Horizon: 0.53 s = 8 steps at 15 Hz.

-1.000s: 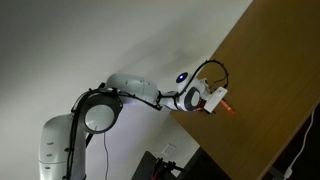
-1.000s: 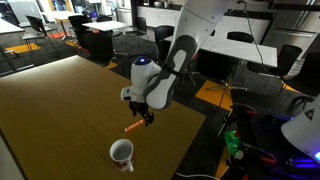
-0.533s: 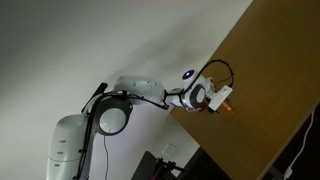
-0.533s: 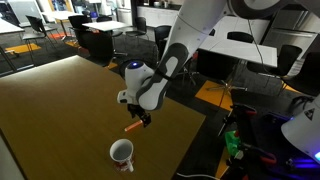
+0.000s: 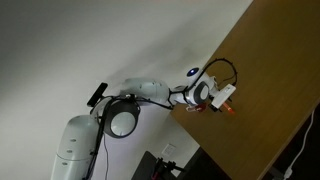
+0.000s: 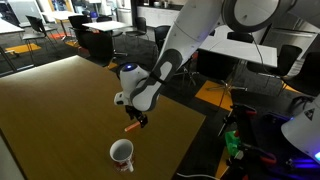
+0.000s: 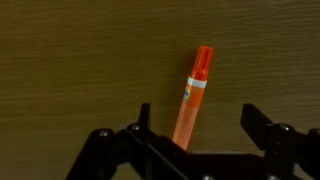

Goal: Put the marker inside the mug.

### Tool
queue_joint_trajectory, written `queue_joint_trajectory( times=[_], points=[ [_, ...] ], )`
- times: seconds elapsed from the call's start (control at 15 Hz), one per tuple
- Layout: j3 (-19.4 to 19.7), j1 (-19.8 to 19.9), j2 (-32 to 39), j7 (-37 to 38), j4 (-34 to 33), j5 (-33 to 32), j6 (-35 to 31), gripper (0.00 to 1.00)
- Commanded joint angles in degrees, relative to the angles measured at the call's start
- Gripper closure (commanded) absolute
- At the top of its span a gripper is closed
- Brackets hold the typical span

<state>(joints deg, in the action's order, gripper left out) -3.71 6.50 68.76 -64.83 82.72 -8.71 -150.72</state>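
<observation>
Gripper (image 7: 200, 115) jaws wide, holding nothing. In the wrist view, the orange marker (image 7: 190, 100) lies on the brown wooden tabletop (image 7: 70, 60) between the fingers (image 7: 145, 118), its tip pointing away past them. Cannot tell whether it touches either finger. In an exterior view, the marker (image 6: 131, 127) is just under the gripper (image 6: 139, 119). The white mug (image 6: 121, 153) stands upright, near the gripper, on the camera side.
</observation>
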Motion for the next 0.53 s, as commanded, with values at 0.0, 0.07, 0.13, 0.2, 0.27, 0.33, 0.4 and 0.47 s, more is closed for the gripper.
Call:
queue_joint_trajectory(
  times=[0.0,0.07,0.13,0.2,0.27,0.33,0.4,0.47],
  points=[
    [-1.0,0.5,2.7,0.6,-5.3,-0.4,3.7,0.31],
    [-1.1,0.5,3.2,0.6,-6.1,-0.3,4.2,0.42],
    [-1.1,0.5,3.6,0.6,-6.8,-0.3,4.5,0.54],
    [-1.1,0.5,4.1,0.6,-7.5,-0.3,4.8,0.63],
    [-1.0,0.4,4.5,0.6,-8.2,-0.3,5.1,0.69],
    [-1.0,0.4,4.7,0.6,-8.7,-0.3,5.1,0.78],
    [-1.0,0.4,4.8,0.6,-9.2,-0.2,5.5,0.85],
    [-1.0,0.4,4.8,0.6,-9.2,-0.2,5.4,0.93]
  ],
)
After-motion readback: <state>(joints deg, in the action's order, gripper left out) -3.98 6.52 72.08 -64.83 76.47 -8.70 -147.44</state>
